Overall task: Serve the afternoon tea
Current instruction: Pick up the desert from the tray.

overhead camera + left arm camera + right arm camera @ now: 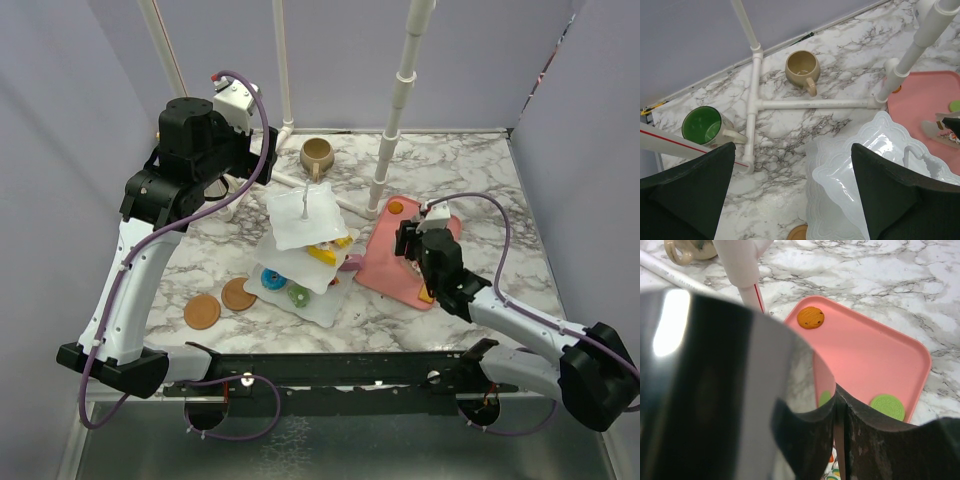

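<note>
Tea stand [325, 215] of three white wavy plates at the middle of the table [470, 170], seen from above: top plate bare, yellow cake slice [326, 253] on the middle plate, blue donut [270, 279] and green pastry [297, 295] on the bottom one. Tan mug [317, 155] upright behind it, near the far edge. Pink tray [385, 270] just right of the stand, orange cookie [396, 207] at its far corner, right claw [412, 245] above it. Two brown coasters [201, 312] flat on the table toward the near left corner.

From the left wrist: left claw [792, 200] spread wide, nothing between its fingers, above the table at the edge of the stand's top plate. Beyond it, green-lined mug [702, 125] and tan mug, both upright, on either side of a white pipe frame [810, 104].

From the right wrist: right claw pinching shiny metal tongs [715, 365]. Below, the tray with the orange cookie and a green cookie [887, 406].
</note>
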Motion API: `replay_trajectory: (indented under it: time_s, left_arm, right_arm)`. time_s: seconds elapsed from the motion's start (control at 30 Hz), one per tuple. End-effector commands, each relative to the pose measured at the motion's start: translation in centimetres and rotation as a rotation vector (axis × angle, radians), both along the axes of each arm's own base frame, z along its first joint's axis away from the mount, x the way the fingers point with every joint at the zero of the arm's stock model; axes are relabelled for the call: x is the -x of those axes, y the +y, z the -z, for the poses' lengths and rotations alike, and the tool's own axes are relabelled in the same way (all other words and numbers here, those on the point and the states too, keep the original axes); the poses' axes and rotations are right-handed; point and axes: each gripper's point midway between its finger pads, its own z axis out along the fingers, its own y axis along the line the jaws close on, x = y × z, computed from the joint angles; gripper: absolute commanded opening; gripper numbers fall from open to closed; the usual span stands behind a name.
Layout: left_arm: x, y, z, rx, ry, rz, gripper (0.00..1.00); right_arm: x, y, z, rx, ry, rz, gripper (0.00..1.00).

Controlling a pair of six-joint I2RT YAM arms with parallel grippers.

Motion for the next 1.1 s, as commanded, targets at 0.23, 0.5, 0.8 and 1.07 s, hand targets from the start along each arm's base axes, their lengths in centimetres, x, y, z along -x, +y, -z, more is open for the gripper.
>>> replay_trajectory:
  time_s: [0.23,0.5,0.8,1.07]
  left_arm:
    - [0.9,0.0,-0.9,0.017,-0.016,0.025,0.99]
    - [1.1,0.2,-1.1,0.016,-0.021,0.019,0.99]
    - [1.2,-0.1,-1.3,0.027,-0.022,0.030,0.99]
    - [1.3,0.0,-1.2,0.026,-0.020,0.029,0.99]
  right_arm:
    - [-0.7,1.0,-0.1,0.004,0.021,-0.069,0.56]
    - [-0.9,-0.1,1.7,0.058,0.091,-0.017,0.53]
    - [-0.5,-1.1,2.1,0.098,0.132,0.025,0.50]
    - [-0.4,-2.3,2.7,0.114,0.161,0.096,0.46]
